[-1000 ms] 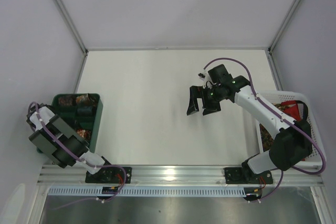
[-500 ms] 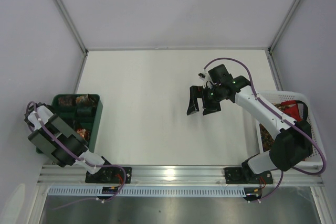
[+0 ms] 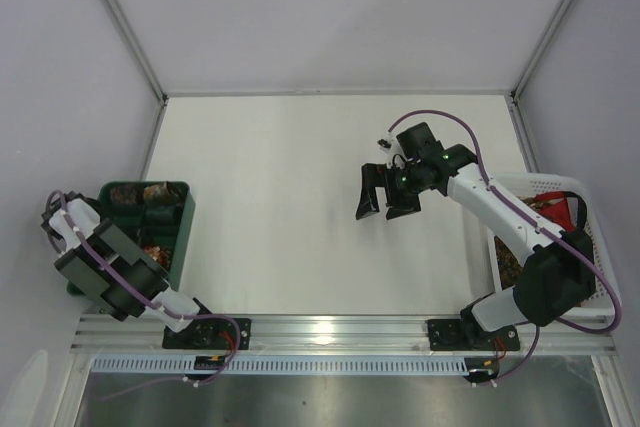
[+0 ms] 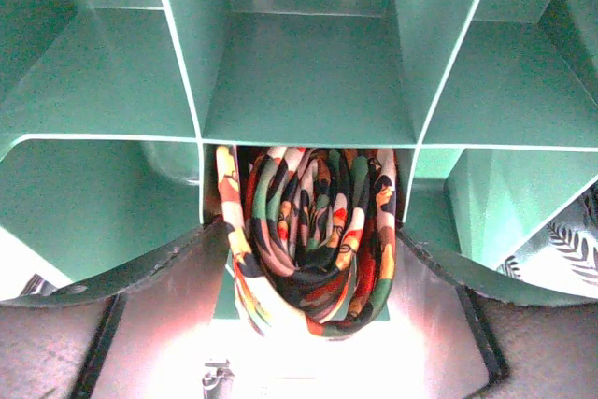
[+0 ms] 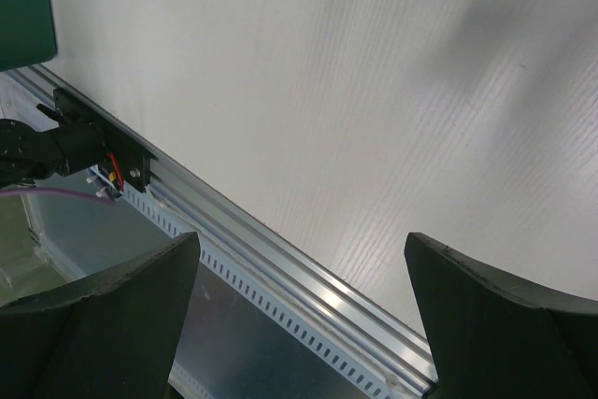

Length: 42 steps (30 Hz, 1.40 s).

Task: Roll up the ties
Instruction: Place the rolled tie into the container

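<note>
**Green tray [image 4: 308, 81] takes a rolled tie [image 4: 313, 273]**

At 9 o'clock on the table [image 3: 280, 167], the left gripper [image 4: 310, 234] stands with jaws parted either side of 1 coil seated in a compartment. It is best lifted straight up, without snagging the fabric. The right gripper [image 3: 386, 199], toward 3 o'clock, hangs spread and empty.

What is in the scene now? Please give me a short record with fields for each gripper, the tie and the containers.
left gripper: over the green tray, one finger on each side of the rolled tie; grip unclear
right gripper: open, empty, above the table
rolled tie: inside one compartment of the green tray
white basket: at the table's right edge, patterned fabric inside
</note>
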{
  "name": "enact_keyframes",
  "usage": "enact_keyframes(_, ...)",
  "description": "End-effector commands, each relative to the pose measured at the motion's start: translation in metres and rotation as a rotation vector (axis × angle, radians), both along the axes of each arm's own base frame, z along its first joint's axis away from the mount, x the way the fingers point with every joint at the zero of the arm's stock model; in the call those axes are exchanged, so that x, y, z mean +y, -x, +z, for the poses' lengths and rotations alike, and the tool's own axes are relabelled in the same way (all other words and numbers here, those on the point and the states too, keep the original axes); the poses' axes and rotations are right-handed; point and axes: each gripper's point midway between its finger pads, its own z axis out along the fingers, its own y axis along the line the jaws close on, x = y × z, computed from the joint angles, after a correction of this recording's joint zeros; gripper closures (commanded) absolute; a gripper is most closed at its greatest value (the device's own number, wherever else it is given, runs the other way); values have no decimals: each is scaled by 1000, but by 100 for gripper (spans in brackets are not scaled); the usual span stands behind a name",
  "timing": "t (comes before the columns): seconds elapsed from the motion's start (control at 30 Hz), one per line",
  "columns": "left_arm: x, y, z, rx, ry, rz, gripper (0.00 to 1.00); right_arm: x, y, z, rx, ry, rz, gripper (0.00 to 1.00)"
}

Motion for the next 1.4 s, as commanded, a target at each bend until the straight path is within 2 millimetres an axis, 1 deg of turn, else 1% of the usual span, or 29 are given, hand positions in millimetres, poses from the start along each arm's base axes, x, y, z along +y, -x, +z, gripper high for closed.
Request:
enact_keyframes(0.0, 13, 16, 6, 73, -65, 7, 21, 3, -6, 20, -63, -37, 8, 0)
enact_keyframes(0.03, 12, 19, 6, 86, -64, 4, 18, 3, -5, 20, -64, -36, 9, 0)
enact_keyframes(0.1, 13, 22, 5, 104, -65, -6, 16, 1, -6, 19, -66, -30, 4, 0)
enact_keyframes(0.13, 12, 24, 5, 114, -60, -8, 12, 1, -5, 19, -66, -28, 4, 0)
enact_keyframes(0.33, 10, 29, 18, 120, -78, -8, 1, 2, -6, 19, -61, -34, 6, 0)
enact_keyframes(0.43, 12, 29, 26, 113, -101, 2, 1, 3, -6, 19, -60, -37, 7, 0)
enact_keyframes(0.57, 9, 24, 31, 91, -104, -1, 0, 3, -5, 19, -61, -32, 9, 0)
enact_keyframes(0.6, 11, 21, 36, 80, -122, -12, 0, 3, -6, 18, -60, -32, 8, 0)
enact_keyframes(0.77, 17, 20, 52, 71, -183, -11, 0, 4, -6, 18, -62, -28, 15, 0)
enact_keyframes(0.87, 16, 14, 52, 40, -187, -12, 0, 5, -7, 19, -61, -30, 13, 0)
enact_keyframes(0.9, 13, 14, 47, 37, -176, -12, 0, 7, -8, 21, -63, -33, 16, 0)
enact_keyframes(1.0, 7, 17, 50, 27, -203, 12, 0, 8, -8, 17, -52, -16, 25, 0)
enact_keyframes(1.03, 7, 15, 54, 10, -223, 23, 0, 8, -8, 15, -44, -8, 23, 0)
enact_keyframes(1.1, 4, 9, 65, -20, -262, -10, 0, 6, -9, 12, -32, 7, 21, 0)
enact_keyframes(1.13, 6, 7, 69, -17, -286, -33, 1, 3, -8, 10, -20, 19, 14, 0)
enact_keyframes(1.17, 5, 1, 74, -22, -305, -75, 2, 2, -8, 7, -10, 30, 16, 0)
enact_keyframes(1.2, 9, -6, 86, -36, -343, -97, 3, 2, -7, 5, -2, 36, 17, 0)
enact_keyframes(1.23, 12, -7, 91, -26, -377, -123, 3, 0, -6, 3, 8, 45, 13, 0)
enact_keyframes(1.27, 8, -12, 95, -31, -398, -159, 3, -1, -5, 1, 18, 52, 6, 0)
enact_keyframes(1.3, 8, -14, 100, -40, -420, -170, 4, -2, -4, -1, 24, 56, 3, 0)
enact_keyframes(1.37, 3, -17, 97, -43, -425, -198, 6, -5, 1, -4, 49, 63, -2, 0)
